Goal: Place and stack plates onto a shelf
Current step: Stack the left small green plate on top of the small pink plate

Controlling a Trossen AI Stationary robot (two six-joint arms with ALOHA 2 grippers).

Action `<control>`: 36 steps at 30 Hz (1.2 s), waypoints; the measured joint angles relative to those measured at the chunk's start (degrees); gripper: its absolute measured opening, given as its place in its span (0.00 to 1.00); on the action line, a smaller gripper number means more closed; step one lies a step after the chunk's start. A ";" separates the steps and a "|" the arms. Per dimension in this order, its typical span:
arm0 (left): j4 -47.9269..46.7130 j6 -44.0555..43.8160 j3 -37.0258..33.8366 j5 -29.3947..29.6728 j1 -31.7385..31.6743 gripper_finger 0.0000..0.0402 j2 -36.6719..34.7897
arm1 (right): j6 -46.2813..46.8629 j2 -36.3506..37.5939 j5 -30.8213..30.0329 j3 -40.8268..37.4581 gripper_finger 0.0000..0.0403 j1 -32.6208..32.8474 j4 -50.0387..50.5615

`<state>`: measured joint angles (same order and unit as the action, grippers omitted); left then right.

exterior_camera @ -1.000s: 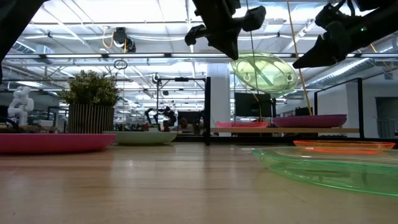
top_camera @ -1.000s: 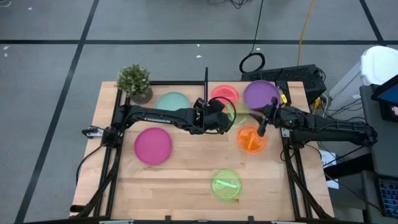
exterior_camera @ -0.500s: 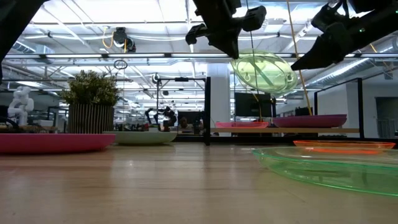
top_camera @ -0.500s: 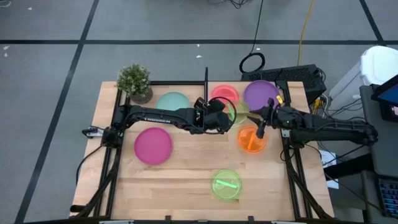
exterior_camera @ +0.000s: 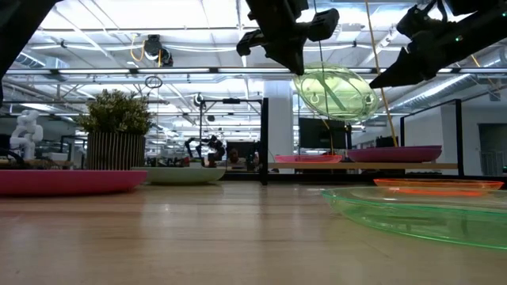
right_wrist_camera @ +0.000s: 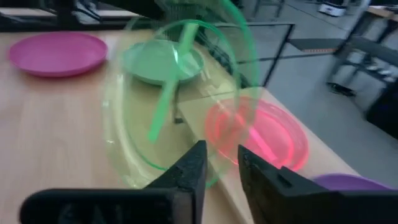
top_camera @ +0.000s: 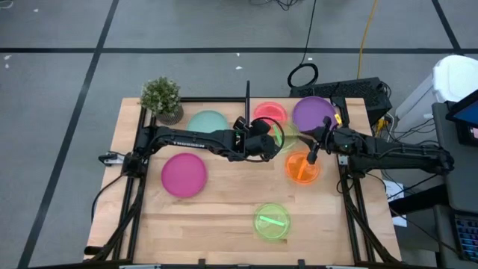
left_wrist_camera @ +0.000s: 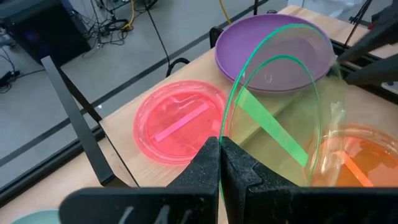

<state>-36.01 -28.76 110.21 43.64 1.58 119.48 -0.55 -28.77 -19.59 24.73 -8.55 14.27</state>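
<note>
Left gripper [left_wrist_camera: 219, 163] fingers pinching rim of green plate [left_wrist_camera: 283, 106], plate tilted, raised above desk [top_camera: 224, 217], near shelf [exterior_camera: 364, 165]. Right gripper [right_wrist_camera: 219, 163] fingers slightly spread at plate's opposite edge. Pink plate [top_camera: 267, 112], purple plate [top_camera: 312, 113] on shelf. Orange plate [top_camera: 302, 167] on desk.

Seven plates show: one purple plate [top_camera: 313, 113], one magenta plate [top_camera: 184, 174], one pale teal plate [top_camera: 207, 122], one pink plate [top_camera: 268, 113], one orange plate [top_camera: 302, 167], and two green plates, one lying flat [top_camera: 272, 222] and one raised on edge [left_wrist_camera: 281, 112]. One shelf [top_camera: 287, 142], one potted plant [top_camera: 162, 98], two arms, each with one end effector, left [top_camera: 263, 146] and right [top_camera: 314, 146]
</note>
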 joint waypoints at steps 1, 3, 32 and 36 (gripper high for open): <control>-0.05 0.09 0.00 0.00 0.00 0.00 0.00 | -0.11 -0.02 -0.51 0.00 0.23 -0.01 0.26; -0.04 0.37 0.00 0.00 0.00 0.00 0.00 | -0.69 -0.03 -1.69 0.00 0.28 -0.03 0.73; 4.23 5.39 0.00 0.17 0.44 0.06 0.00 | 0.97 -2.26 0.25 -0.02 0.02 -0.05 -2.11; 4.19 6.77 0.00 -0.11 0.57 0.17 0.00 | 0.93 -2.26 0.39 -0.02 0.00 -0.03 -2.87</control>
<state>-31.81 -21.99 110.21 43.53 2.15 119.48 0.38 -31.03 -19.21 24.71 -8.58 11.40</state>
